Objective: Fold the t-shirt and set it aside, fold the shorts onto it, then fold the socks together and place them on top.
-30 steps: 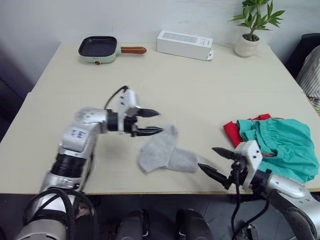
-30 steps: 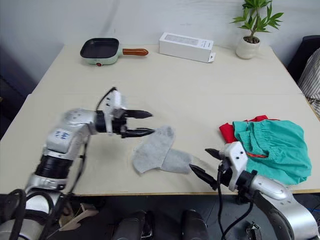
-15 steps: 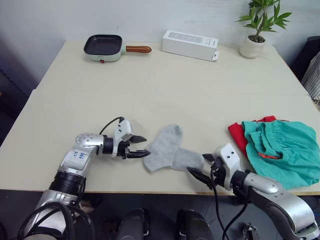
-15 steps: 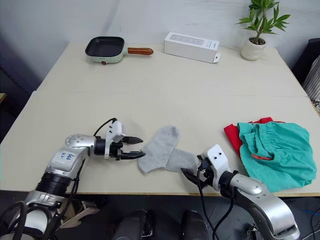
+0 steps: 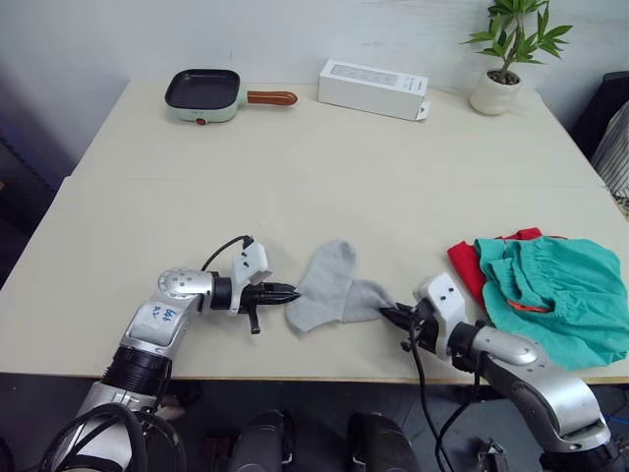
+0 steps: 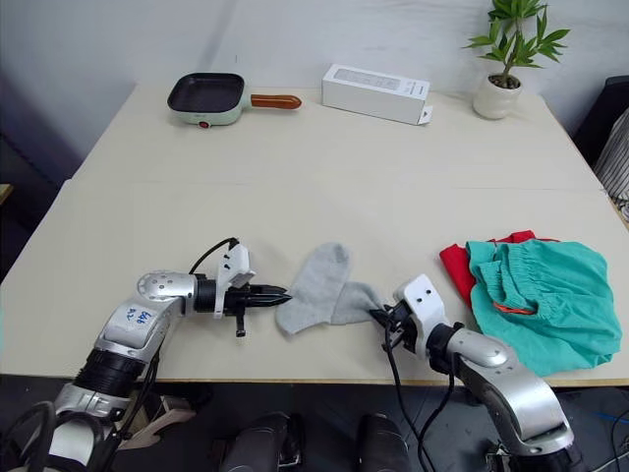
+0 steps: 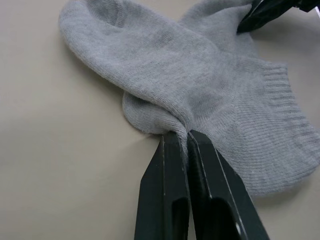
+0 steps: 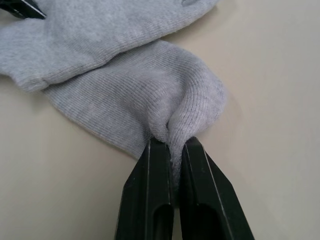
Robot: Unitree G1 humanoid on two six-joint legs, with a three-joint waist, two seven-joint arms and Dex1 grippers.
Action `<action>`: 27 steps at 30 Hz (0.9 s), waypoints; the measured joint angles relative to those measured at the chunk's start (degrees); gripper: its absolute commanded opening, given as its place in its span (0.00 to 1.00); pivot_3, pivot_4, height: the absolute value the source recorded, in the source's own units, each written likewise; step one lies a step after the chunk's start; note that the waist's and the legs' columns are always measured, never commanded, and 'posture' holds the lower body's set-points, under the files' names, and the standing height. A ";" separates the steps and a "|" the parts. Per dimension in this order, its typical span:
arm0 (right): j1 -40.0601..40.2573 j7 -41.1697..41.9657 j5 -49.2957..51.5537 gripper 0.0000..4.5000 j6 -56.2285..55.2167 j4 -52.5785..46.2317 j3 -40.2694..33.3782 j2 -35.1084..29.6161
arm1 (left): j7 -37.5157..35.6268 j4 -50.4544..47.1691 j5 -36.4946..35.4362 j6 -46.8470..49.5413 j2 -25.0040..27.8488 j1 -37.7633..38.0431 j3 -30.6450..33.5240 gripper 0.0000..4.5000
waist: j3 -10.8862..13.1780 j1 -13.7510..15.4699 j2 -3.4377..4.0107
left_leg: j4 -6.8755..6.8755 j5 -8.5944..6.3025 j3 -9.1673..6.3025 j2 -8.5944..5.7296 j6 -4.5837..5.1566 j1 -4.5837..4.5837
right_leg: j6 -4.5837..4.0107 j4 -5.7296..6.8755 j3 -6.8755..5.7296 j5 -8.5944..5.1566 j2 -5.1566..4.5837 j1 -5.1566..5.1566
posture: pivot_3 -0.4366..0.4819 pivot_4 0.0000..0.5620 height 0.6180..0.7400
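Now both grippers had closed in from earlier: left gripper (image 7: 186, 137) clenched on socks (image 5: 332, 287) at one end, right gripper (image 8: 170, 145) pinching other end, near table (image 5: 393, 157) front edge. Fold likely next; shorts (image 5: 560, 290) already on t-shirt (image 5: 464, 258) at right edge.

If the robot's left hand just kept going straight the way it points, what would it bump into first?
The grey socks: the left hand is already shut on their near edge. Further along that line sits the right hand, pinching the socks' other end, though depth is hard to judge.
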 measured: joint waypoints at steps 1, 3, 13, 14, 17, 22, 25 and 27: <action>-0.41 0.38 -0.30 0.01 -0.40 0.62 -0.01 -0.01 | 0.67 -0.88 0.02 0.36 -0.22 0.51 0.08 0.00 | 0.00 -0.01 0.00 | 0.00 0.00 0.00 0.00 0.01 0.00 | 0.00 0.00 0.01 0.00 0.00 0.00 | 0.48 0.27 1.00; -1.19 1.13 -0.69 0.01 -0.89 1.72 -0.07 -0.08 | 2.12 -2.12 0.02 1.42 -0.74 0.99 0.08 0.00 | 0.00 0.07 0.00 | 0.01 0.01 0.00 0.00 0.02 0.00 | 0.00 0.01 0.00 0.00 0.00 0.00 | 0.48 0.27 1.00; 0.68 4.40 0.25 0.01 0.89 0.58 -2.58 -2.79 | 6.08 -7.94 0.10 4.91 -0.97 3.46 -0.20 0.00 | 0.00 0.12 0.00 | -0.07 -0.02 -0.01 0.00 0.00 0.00 | 0.00 -0.06 0.00 0.00 0.00 0.01 | 0.48 0.27 1.00; 0.75 4.64 0.22 0.00 0.65 0.59 -2.58 -2.79 | 6.52 -8.25 0.00 5.28 -0.98 3.73 -0.04 0.05 | 0.00 0.10 0.00 | -0.07 -0.02 0.00 0.00 -0.01 0.00 | 0.00 -0.06 0.00 0.00 0.00 0.00 | 0.48 0.27 1.00; 0.91 4.71 0.23 0.13 0.25 0.84 -2.72 -2.27 | 8.02 -9.79 -0.68 7.72 -0.98 4.46 0.70 0.24 | 0.00 0.06 0.00 | -0.09 -0.03 0.00 0.01 -0.02 0.00 | 0.00 -0.07 0.00 0.00 0.00 0.00 | 0.48 0.27 1.00; 2.66 9.81 1.53 0.49 -0.99 0.84 -3.87 -4.43 | 9.20 -11.76 -2.68 10.57 0.52 5.59 4.50 0.60 | 0.00 0.05 0.00 | -0.12 -0.02 0.00 0.01 -0.02 -0.01 | 0.00 -0.08 -0.01 0.00 0.01 -0.01 | 0.48 0.27 1.00; 3.93 18.49 3.99 0.72 -2.04 1.71 -5.24 -10.41 | 6.74 -15.47 -6.61 15.59 6.41 6.94 8.35 0.81 | 0.01 0.01 0.00 | -0.15 -0.04 0.00 0.01 0.00 0.00 | 0.00 -0.15 -0.01 0.00 0.01 0.00 | 0.48 0.27 1.00; 2.39 24.70 4.08 0.89 -4.84 5.84 -6.31 -14.97 | 5.16 -18.68 -10.35 23.28 11.40 8.34 10.22 0.96 | 0.03 -0.41 0.03 | -0.11 -0.05 0.04 0.00 0.01 0.00 | 0.00 -0.15 0.01 0.00 0.02 0.00 | 0.48 0.27 1.00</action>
